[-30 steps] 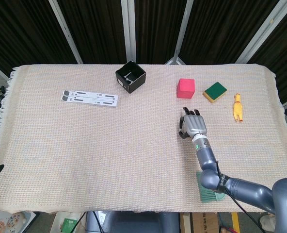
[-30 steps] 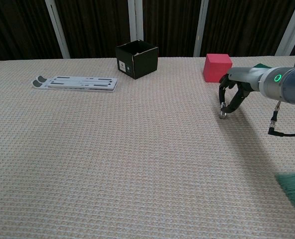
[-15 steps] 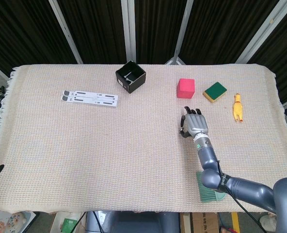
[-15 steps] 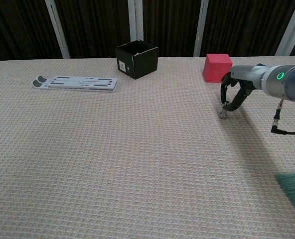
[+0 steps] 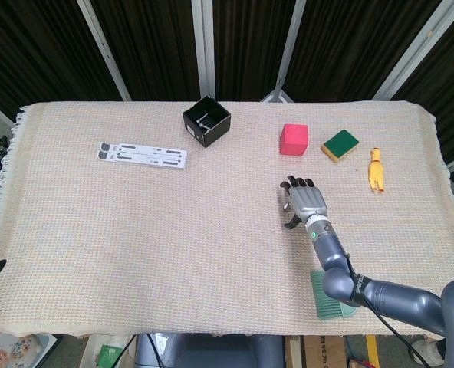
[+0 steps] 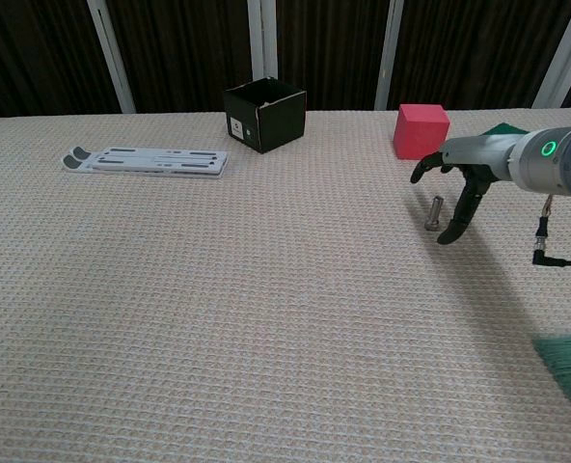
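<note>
My right hand (image 5: 304,201) (image 6: 462,183) hovers low over the woven cloth, right of centre, with its fingers spread and nothing in them. A small grey metal cylinder (image 6: 435,212) stands on the cloth between the fingertips and thumb, apart from them. In the head view the hand partly hides this cylinder. A red cube (image 5: 294,139) (image 6: 421,130) stands a short way beyond the hand. My left hand shows only at the left edge of the head view.
A black open box (image 5: 207,121) (image 6: 264,115) stands at the back centre. A white flat strip (image 5: 143,156) (image 6: 146,159) lies at the back left. A green-and-yellow sponge (image 5: 340,145) and a yellow rubber chicken (image 5: 375,169) lie at the right. A green brush (image 5: 330,303) (image 6: 570,371) sits at the front edge.
My right hand has spread its curled fingers and let go of the small metal cylinder, which now stands on the cloth. The hand has drawn back slightly toward me.
</note>
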You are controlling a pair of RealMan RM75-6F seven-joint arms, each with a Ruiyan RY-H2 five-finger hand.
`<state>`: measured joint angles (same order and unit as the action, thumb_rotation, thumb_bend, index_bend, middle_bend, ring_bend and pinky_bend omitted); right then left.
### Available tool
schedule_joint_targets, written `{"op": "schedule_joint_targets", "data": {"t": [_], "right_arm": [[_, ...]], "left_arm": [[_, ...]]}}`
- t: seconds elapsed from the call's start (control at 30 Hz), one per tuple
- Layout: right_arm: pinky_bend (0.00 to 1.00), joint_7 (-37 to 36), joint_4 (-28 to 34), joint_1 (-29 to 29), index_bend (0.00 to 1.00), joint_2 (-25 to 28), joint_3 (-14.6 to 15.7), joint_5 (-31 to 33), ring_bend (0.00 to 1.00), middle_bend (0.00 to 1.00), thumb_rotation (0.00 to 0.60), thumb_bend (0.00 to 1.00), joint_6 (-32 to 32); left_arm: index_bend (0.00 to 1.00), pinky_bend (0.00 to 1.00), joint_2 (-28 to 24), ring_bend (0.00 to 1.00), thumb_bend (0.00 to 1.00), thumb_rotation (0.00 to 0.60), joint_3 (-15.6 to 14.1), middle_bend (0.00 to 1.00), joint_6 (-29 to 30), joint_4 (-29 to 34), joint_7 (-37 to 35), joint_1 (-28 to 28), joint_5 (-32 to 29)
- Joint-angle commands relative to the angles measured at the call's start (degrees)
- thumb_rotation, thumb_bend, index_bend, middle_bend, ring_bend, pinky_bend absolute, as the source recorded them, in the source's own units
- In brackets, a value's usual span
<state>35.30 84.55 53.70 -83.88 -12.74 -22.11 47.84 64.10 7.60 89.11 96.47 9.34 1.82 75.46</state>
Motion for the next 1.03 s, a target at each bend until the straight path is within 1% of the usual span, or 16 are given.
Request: {"op": "schedule_joint_targets", "data": {"t": [0.03,0.1,0.23,0.33,0.4,0.5,0.53,0.6,0.67,0.73,0.8,0.87,1.03], "right_arm": [[0.0,-1.97,3.34,-0.73,0.13,3.14,-1.21,-1.67,0.01,0.0,0.6,0.13,2.13],[0.0,-3.28,5.47,-2.23,0.12,5.32,-1.4,-5.09,0.0,0.0,0.6,0.13,5.36],[0.0,-10.09,10.72,-8.2,0.11,10.79,-1.71,-14.98,0.0,0.0,0.6,0.13,12.69],[0.0,-15.96,14.53,-14.2,0.11,15.42,-0.16,-23.07,0.01,0.0,0.6,0.13,18.3],[0.0,-18.72,16.38,-17.68,0.11,17.77,1.24,-26.77,0.01,0.0,0.6,0.13,21.58],[0.0,-24.29,20.27,-26.28,0.11,21.66,6.67,-37.07,0.0,0.0,0.6,0.13,30.15],[0.0,-26.27,20.71,-29.85,0.11,22.26,9.42,-42.33,0.01,0.0,0.6,0.13,34.28],[0.0,-27.76,20.06,-33.92,0.11,21.93,12.86,-48.74,0.0,0.0,0.6,0.13,39.35],[0.0,-27.88,18.04,-38.27,0.11,20.17,16.45,-55.48,0.0,0.0,0.6,0.13,45.16],[0.0,-26.78,15.8,-40.89,0.11,18.42,18.81,-59.67,0.0,0.0,0.6,0.13,48.31],[0.0,-25.25,13.12,-42.94,0.11,16.49,20.51,-62.79,0.01,0.0,0.6,0.13,50.18],[0.0,-23.53,12.48,-43.41,0.11,16.17,21.43,-63.91,0.01,0.0,0.6,0.13,49.47],[0.0,-21.11,11.51,-44.32,0.11,15.34,20.32,-64.78,0.0,0.0,0.6,0.13,49.83]], "left_arm": [[0.11,0.0,0.02,0.0,0.23,0.6,0.03,0.0,-0.07,-0.05,-0.01,0.04,-0.07],[0.11,0.0,0.01,0.0,0.23,0.6,0.04,0.0,-0.09,-0.08,-0.08,0.05,-0.08],[0.11,0.0,-0.03,0.0,0.23,0.6,-0.01,0.0,-0.01,-0.01,-0.21,-0.01,0.05],[0.11,0.0,-0.1,0.0,0.23,0.6,-0.16,0.0,0.3,0.19,-0.29,-0.2,0.34],[0.11,0.0,-0.12,0.0,0.23,0.6,-0.22,0.0,0.51,0.3,-0.39,-0.3,0.52],[0.11,0.0,-0.11,0.0,0.23,0.6,-0.27,0.0,1.0,0.53,-0.73,-0.52,0.89],[0.11,0.0,-0.04,0.0,0.23,0.6,-0.33,0.0,1.09,0.52,-0.61,-0.55,1.0],[0.11,0.0,-0.03,0.0,0.24,0.6,-0.5,0.0,1.02,0.62,-0.59,-0.56,1.2],[0.11,0.0,-0.22,0.0,0.23,0.6,-0.64,0.0,1.08,0.74,-0.99,-0.69,1.45],[0.11,0.0,-0.46,0.0,0.23,0.6,-0.65,0.0,1.35,0.74,-1.33,-0.91,1.52],[0.11,0.0,-0.8,0.0,0.23,0.6,-0.7,0.0,1.73,0.7,-1.77,-1.21,1.65],[0.11,0.0,-1.21,0.0,0.24,0.6,-0.92,0.0,1.69,0.86,-2.69,-1.38,2.04],[0.11,0.0,-2.6,0.0,0.23,0.6,-1.55,0.0,1.03,0.78,-6.04,-1.6,3.25]]}}
